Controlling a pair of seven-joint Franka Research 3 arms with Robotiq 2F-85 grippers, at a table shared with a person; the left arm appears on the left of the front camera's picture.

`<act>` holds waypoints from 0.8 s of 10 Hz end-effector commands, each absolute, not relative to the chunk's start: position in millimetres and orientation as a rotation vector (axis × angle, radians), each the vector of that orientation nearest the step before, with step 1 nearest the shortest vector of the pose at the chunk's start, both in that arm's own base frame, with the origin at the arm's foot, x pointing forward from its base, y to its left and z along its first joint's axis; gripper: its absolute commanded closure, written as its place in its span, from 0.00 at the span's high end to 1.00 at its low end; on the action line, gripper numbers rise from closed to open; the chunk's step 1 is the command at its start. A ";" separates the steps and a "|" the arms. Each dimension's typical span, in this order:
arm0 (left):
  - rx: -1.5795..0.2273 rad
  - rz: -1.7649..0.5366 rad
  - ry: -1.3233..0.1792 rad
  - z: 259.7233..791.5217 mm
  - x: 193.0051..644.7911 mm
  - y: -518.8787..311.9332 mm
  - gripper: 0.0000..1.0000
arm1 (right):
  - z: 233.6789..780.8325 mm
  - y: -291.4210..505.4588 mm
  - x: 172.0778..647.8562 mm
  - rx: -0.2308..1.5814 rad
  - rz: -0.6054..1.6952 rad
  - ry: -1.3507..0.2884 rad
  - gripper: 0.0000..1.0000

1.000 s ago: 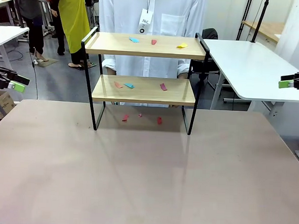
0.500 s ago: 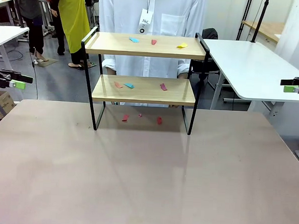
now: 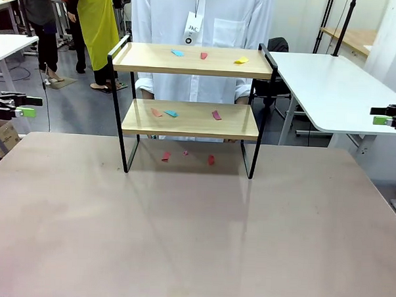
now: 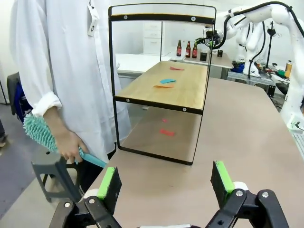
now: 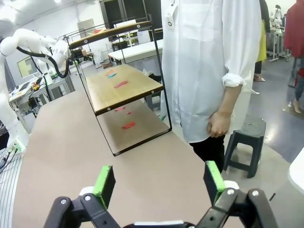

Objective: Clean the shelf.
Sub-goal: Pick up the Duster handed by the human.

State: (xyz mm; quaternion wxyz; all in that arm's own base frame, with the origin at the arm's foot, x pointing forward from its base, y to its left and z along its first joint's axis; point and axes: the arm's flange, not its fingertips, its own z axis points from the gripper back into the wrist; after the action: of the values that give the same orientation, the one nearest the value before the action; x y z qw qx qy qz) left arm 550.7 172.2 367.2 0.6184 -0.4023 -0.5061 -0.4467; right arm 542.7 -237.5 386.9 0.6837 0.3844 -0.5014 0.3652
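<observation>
**A:** Where is the shelf?

**B:** The shelf [image 3: 190, 109] stands at the upper middle of the front view, on the far part of the worktop [image 3: 194, 240]. A person [image 3: 210, 21] in a white coat is right behind it.

**A:** And the claws?

**B:** The left claw [image 3: 30, 107] hangs at the left edge of the frame and the right claw [image 3: 378, 115] at the right edge. Both are off the worktop's sides and well apart from the shelf. Each is spread wide with nothing between its green pads.

**A:** What needs cleaning?

**B:** Small coloured paper scraps [image 3: 204, 55]. There are three on the top board [image 3: 143, 57], three on the lower board [image 3: 186, 125], and a few more on the worktop underneath.

**A:** How will the shelf handle?

**B:** Stiff but light, I'd guess, since it is thin black metal, two wooden boards and narrow feet. A hard push high up could slide or tip it. To steady it I'd grip a raised side rail [image 3: 268, 57] at the top. The boards look too broad for a claw.

**A:** And the scraps?

**B:** Flat, thin and nearly weightless, I think, so hard to pinch off smooth wood. Sweeping them toward an edge seems easier. At the left of the left wrist view, the person's hand [image 4: 69, 145] holds a teal duster [image 4: 40, 133], which looks suited to that.
</observation>
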 end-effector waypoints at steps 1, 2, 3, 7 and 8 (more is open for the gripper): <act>-0.904 -1.044 -1.215 367.3 547.7 167.3 1.00 | 388.3 -236.0 545.1 0.822 0.828 -1.187 1.00; -0.892 -1.053 -1.224 368.8 548.1 167.1 1.00 | 389.8 -237.4 546.2 0.821 0.817 -1.202 1.00; -0.892 -1.055 -1.229 368.6 546.2 167.2 1.00 | 389.8 -239.0 545.3 0.822 0.811 -1.206 1.00; -0.895 -1.045 -1.259 381.9 534.8 169.0 1.00 | 396.1 -243.4 543.7 0.831 0.777 -1.245 1.00; -0.893 -1.039 -1.263 386.0 531.3 169.5 1.00 | 400.2 -243.5 542.1 0.831 0.777 -1.251 1.00</act>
State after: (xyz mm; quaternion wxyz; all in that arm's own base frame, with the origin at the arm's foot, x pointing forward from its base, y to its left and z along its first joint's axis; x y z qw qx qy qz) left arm 543.4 173.8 380.1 0.6070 -0.3876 -0.5229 -0.4559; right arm 544.0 -247.5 394.1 0.6749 0.3722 -0.5350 0.3460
